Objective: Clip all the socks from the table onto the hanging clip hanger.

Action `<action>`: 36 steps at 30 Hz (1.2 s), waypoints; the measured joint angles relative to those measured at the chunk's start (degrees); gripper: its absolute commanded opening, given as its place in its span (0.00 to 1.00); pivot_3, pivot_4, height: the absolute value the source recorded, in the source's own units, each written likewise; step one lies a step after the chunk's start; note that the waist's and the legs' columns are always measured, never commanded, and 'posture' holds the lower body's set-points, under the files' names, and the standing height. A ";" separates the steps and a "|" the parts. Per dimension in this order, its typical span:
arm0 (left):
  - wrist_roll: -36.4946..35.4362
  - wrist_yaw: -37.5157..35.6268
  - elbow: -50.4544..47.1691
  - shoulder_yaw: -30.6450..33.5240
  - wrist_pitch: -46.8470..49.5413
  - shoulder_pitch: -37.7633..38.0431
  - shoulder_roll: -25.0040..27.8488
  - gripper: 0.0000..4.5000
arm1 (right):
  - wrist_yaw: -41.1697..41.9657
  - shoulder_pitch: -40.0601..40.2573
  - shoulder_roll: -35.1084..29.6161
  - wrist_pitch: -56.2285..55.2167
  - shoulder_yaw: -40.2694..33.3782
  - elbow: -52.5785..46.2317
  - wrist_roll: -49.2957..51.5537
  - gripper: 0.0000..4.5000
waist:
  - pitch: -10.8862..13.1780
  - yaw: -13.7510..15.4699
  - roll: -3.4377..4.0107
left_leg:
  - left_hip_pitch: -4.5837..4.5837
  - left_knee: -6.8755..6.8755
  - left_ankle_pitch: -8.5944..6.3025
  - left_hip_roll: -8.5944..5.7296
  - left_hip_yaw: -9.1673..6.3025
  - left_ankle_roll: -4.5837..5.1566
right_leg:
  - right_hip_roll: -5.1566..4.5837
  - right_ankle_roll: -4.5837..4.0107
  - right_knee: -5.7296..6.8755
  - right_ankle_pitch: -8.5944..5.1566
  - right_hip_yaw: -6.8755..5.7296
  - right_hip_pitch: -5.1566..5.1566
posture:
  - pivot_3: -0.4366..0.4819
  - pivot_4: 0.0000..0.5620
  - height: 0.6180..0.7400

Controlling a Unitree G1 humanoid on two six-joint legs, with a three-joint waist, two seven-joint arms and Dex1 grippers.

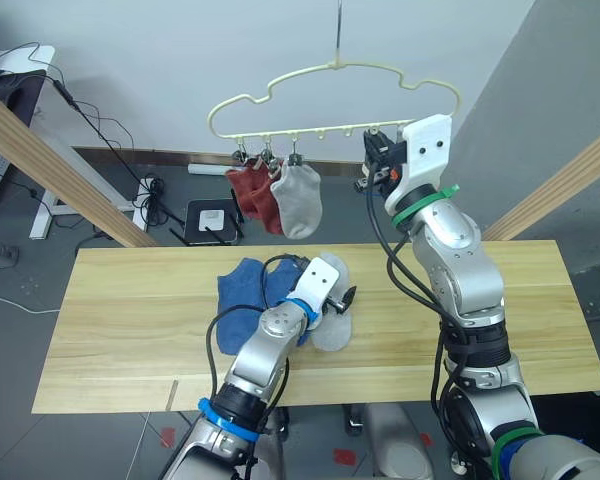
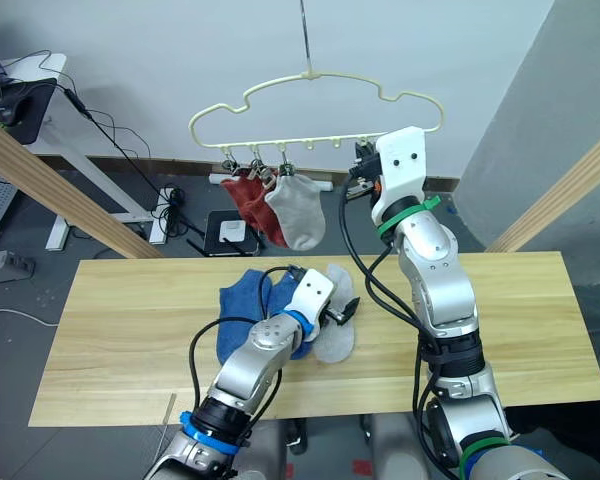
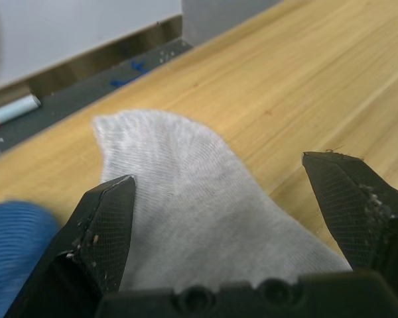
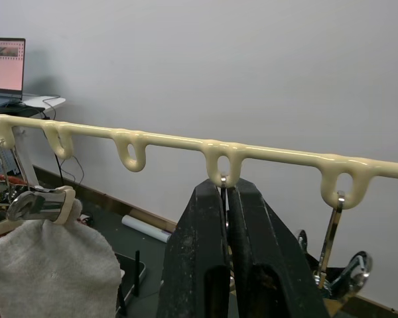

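Observation:
The pale yellow-green clip hanger (image 1: 330,68) hangs above the table's (image 1: 130,300) far edge. Two brick red socks (image 1: 255,195) and a light grey sock (image 1: 300,200) are clipped to its left clips. My right gripper (image 1: 372,160) is raised to the hanger's lower bar (image 4: 172,140) and is shut on a metal clip under one loop. On the table lie blue socks (image 1: 245,290) and, to their right, a light grey sock (image 3: 199,212). My left gripper (image 3: 232,192) is open just above that grey sock, one finger on each side of it.
Slanted wooden poles (image 1: 60,170) rise at the table's far left and far right (image 1: 560,190). Cables, a power strip and a small black box (image 1: 210,218) lie on the floor behind. An empty clip (image 4: 338,218) dangles beside my right gripper.

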 measured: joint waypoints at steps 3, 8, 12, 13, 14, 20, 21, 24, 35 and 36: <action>0.63 0.61 1.66 0.28 -0.03 -1.16 -0.58 0.99 | -0.01 0.05 -0.01 0.68 0.11 -0.53 0.03 0.00 | 0.00 -0.03 0.00 | 0.01 0.00 0.00 0.00 0.00 -0.01 | 0.00 0.00 0.00 0.00 0.00 0.00 | 0.30 0.68 1.00; 1.80 1.65 2.42 0.99 -0.83 -1.21 -0.55 0.74 | -0.02 0.07 -0.01 1.14 0.11 -0.71 0.09 0.00 | 0.00 -0.08 0.00 | 0.02 0.00 0.03 0.00 0.01 -0.05 | 0.00 0.00 0.00 0.00 0.00 0.01 | 0.30 0.68 1.00; 1.87 1.47 2.70 1.54 -1.02 -1.09 0.10 0.48 | -0.03 0.13 -0.01 1.71 0.08 -1.13 0.15 0.00 | 0.00 -0.12 0.00 | 0.02 -0.01 0.07 0.01 0.01 -0.12 | 0.00 0.00 0.00 0.00 0.00 0.01 | 0.29 0.69 1.00; 1.87 1.37 2.70 1.75 -1.05 -0.99 0.27 0.41 | -0.02 0.21 -0.01 1.90 0.07 -1.35 0.18 0.00 | 0.00 -0.16 0.00 | 0.02 -0.01 0.07 0.01 0.01 -0.12 | 0.00 0.00 0.00 0.00 0.00 0.01 | 0.29 0.69 1.00; 1.86 1.19 2.69 2.07 -1.03 -0.92 0.35 0.34 | -0.02 0.35 -0.01 1.99 0.07 -1.63 0.26 0.00 | 0.00 -0.17 0.00 | 0.02 -0.01 0.07 0.01 0.01 -0.13 | 0.00 0.01 0.00 0.00 0.00 0.01 | 0.29 0.69 1.00; 1.75 -1.35 1.87 2.76 -0.92 -0.15 2.07 0.00 | -0.05 0.61 -0.08 2.43 0.04 -1.98 0.69 0.00 | 0.00 -0.28 0.00 | 0.05 -0.01 0.08 0.01 0.01 -0.15 | 0.00 0.01 0.00 0.00 0.00 0.03 | 0.28 0.69 1.00; 1.74 -1.98 1.71 2.75 -1.01 0.04 2.35 0.00 | -0.05 0.66 -0.11 2.51 0.04 -2.13 0.71 0.00 | 0.00 -0.30 0.00 | 0.05 -0.01 0.08 0.01 0.01 -0.15 | 0.00 0.01 0.00 0.00 0.01 0.03 | 0.28 0.69 1.00; 1.84 -3.49 1.17 2.49 -3.40 1.38 3.56 0.00 | -0.02 1.20 -0.29 2.72 0.05 -2.95 0.78 0.00 | 0.00 -0.52 0.00 | 0.05 -0.03 0.08 0.01 0.01 -0.15 | 0.00 0.01 -0.02 0.00 0.01 0.03 | 0.28 0.70 1.00; 4.33 -8.65 -8.30 1.31 -22.59 7.15 10.96 0.00 | -0.03 1.89 -0.94 2.83 0.07 -3.89 1.63 0.00 | 0.01 -0.94 0.01 | 0.04 -0.07 0.01 0.02 0.01 -0.04 | -0.02 0.00 -0.05 0.00 0.02 0.02 | 0.29 0.69 1.00; 4.46 -9.03 -8.43 1.30 -24.84 7.19 11.41 0.00 | -0.02 1.89 -0.94 2.83 0.07 -3.89 1.69 0.00 | 0.01 -0.96 0.01 | 0.03 -0.07 0.01 0.02 0.01 -0.02 | -0.02 0.00 -0.05 0.00 0.02 0.02 | 0.29 0.69 1.00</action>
